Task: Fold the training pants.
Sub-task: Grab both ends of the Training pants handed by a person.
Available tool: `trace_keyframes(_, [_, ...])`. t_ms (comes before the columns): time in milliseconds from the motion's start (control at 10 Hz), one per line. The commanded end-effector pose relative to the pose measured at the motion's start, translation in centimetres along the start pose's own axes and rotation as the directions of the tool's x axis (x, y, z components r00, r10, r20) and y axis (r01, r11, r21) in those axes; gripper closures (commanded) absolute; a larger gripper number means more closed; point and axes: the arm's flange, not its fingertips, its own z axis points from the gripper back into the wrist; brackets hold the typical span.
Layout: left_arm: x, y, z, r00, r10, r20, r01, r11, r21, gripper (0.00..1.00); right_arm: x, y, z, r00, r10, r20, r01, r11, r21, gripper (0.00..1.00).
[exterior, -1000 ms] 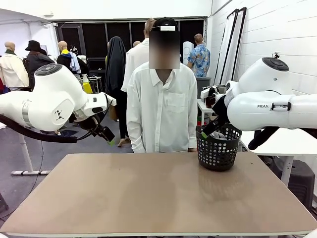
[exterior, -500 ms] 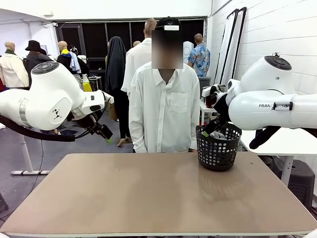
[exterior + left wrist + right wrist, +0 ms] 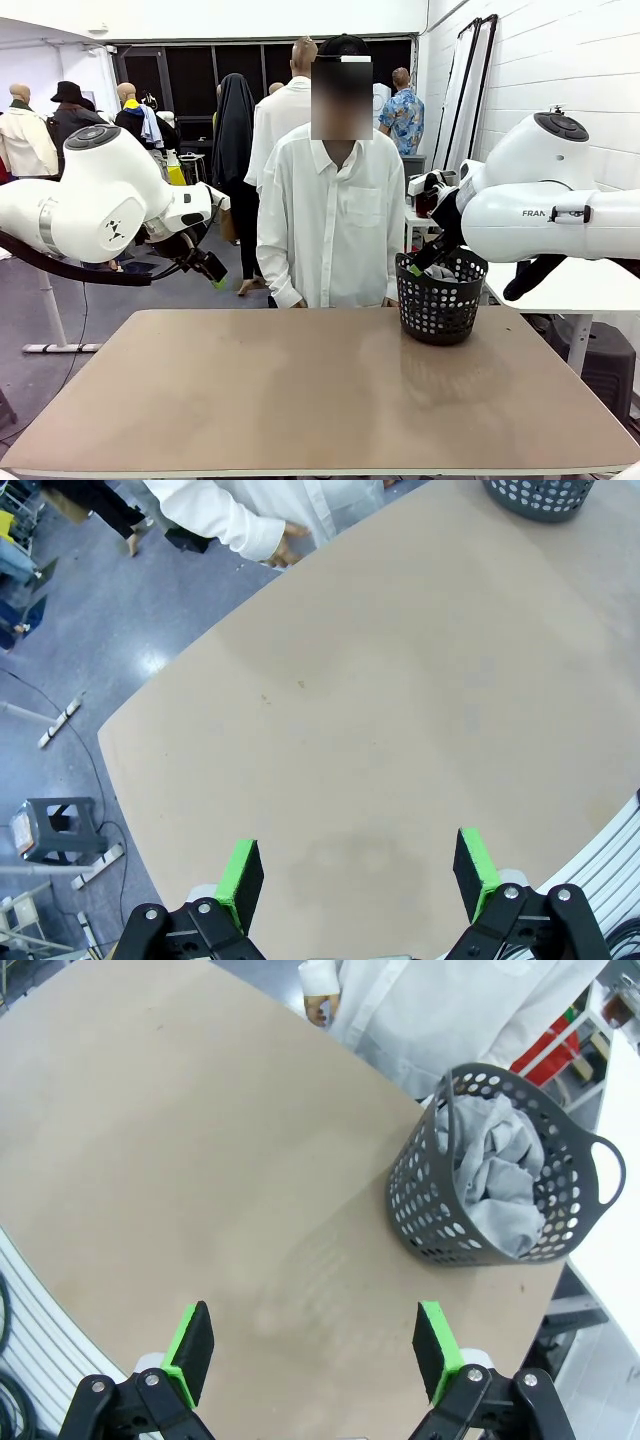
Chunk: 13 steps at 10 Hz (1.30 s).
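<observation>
Noting training pants [image 3: 495,1175] bunched up inside black basket [image 3: 440,1215], at far right of bench [image 3: 200,1140], just beside person [image 3: 335,220]. Hovering right hand [image 3: 313,1325] over bare bench, fingers spread wide, pinching nothing, with basket lying ahead and to the right in its wrist view. Hovering left hand [image 3: 355,855] over the opposite side, likewise spread and empty, well apart from basket. Judging right arm clearly nearer for the pull-out. Not telling any long axis while fabric is crumpled; probably needing laying flat before folding.
</observation>
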Motion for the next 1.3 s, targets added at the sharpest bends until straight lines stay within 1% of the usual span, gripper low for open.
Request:
trace_keyframes(0, [0.06, 0.02, 0.06, 1.000, 0.010, 0.007, -0.010, 1.000, -0.005, 0.00, 0.01, 0.03, -0.01, 1.000, 0.001, 0.001, -0.001, 1.000, 0.003, 0.00])
trace_keyframes(1200, [0.06, 0.02, 0.06, 1.000, 0.010, 0.007, -0.010, 1.000, -0.005, 0.00, 0.01, 0.03, -0.01, 1.000, 0.001, 0.001, -0.001, 1.000, 0.003, 0.00])
